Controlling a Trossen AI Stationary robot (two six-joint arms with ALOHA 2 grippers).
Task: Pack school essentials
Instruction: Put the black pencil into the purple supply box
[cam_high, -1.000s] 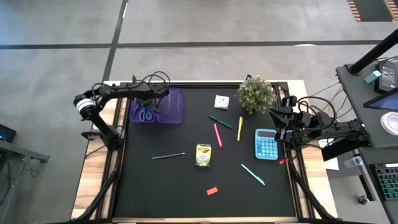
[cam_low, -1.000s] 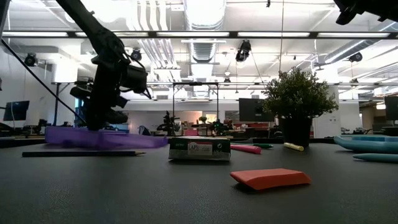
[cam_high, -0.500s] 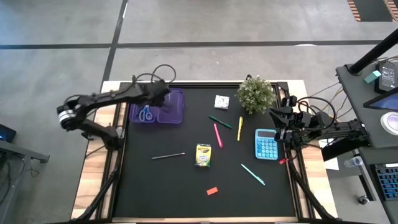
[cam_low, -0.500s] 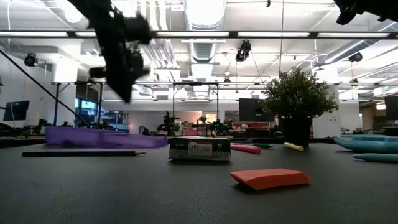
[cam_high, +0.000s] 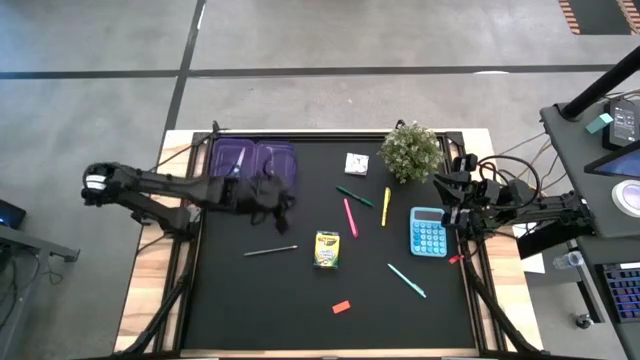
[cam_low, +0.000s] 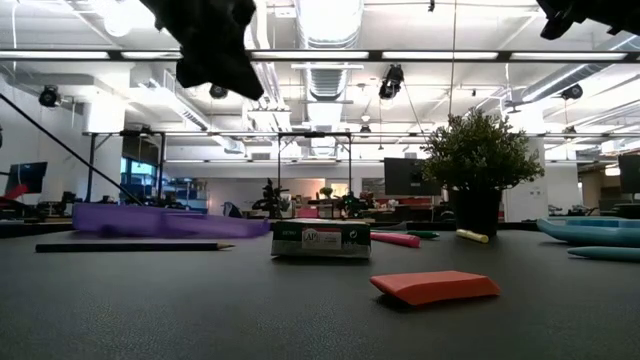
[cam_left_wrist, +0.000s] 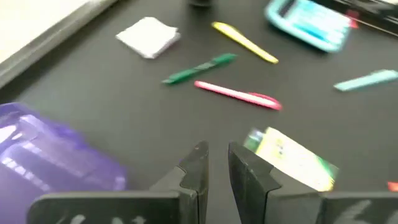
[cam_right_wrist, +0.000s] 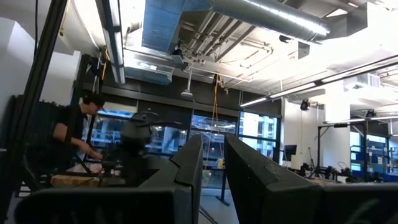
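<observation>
The left wrist view shows the left gripper (cam_left_wrist: 216, 165) with its fingers nearly together, a narrow gap between them and nothing in it, above the dark counter (cam_left_wrist: 93, 118). Just beyond lie the yellow-green crayon box (cam_left_wrist: 292, 158), a pink pen (cam_left_wrist: 238, 95), a green pen (cam_left_wrist: 200, 68), a yellow pen (cam_left_wrist: 244, 42) and the white pad (cam_left_wrist: 149, 36). The purple case (cam_left_wrist: 50, 155) sits beside them.

The high view adds the blue-handled scissors (cam_high: 237, 160) inside that case, the grey pencil (cam_high: 270, 250), a teal pen (cam_high: 406, 280), the red eraser (cam_high: 341, 307) and a blue calculator (cam_high: 428, 231).

The right wrist view shows the right gripper (cam_right_wrist: 213, 168), its fingers close together and empty, aimed into the room, where a person (cam_right_wrist: 74, 134) bends over a desk.
</observation>
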